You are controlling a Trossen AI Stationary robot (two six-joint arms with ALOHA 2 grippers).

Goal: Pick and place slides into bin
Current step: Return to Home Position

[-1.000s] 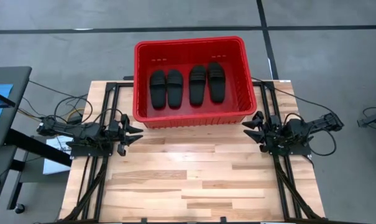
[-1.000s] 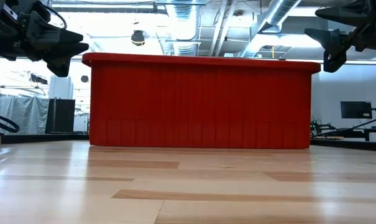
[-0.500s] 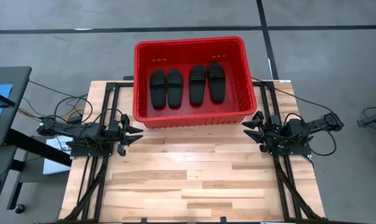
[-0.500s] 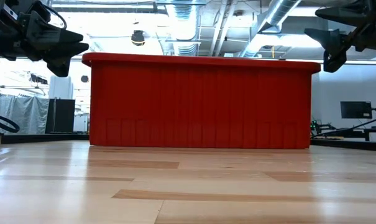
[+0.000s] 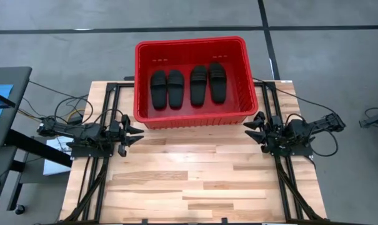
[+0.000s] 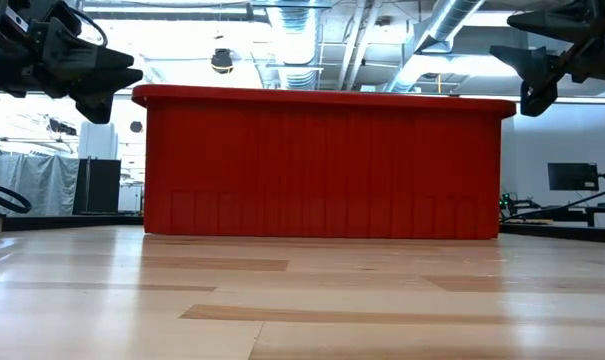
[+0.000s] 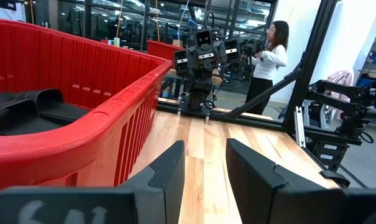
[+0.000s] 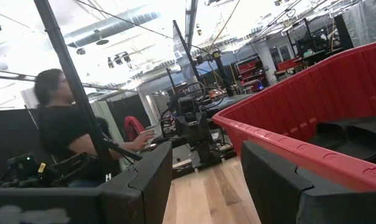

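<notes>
The red bin (image 5: 192, 119) sits at the far end of the wood table (image 5: 195, 181). All four black slides (image 5: 176, 89) lie flat inside it, side by side in two pairs, with a small gap between the pairs. The left gripper (image 5: 140, 134) hangs just off the bin's near left corner and does not touch it. Its fingers (image 7: 169, 180) are spread apart and hold nothing. The right gripper (image 5: 247, 131) hangs just off the near right corner. Its fingers (image 8: 151, 174) are spread too, with nothing between them. The two grippers face each other across the table. A person (image 7: 267, 59) in a white top stands in the room behind.
</notes>
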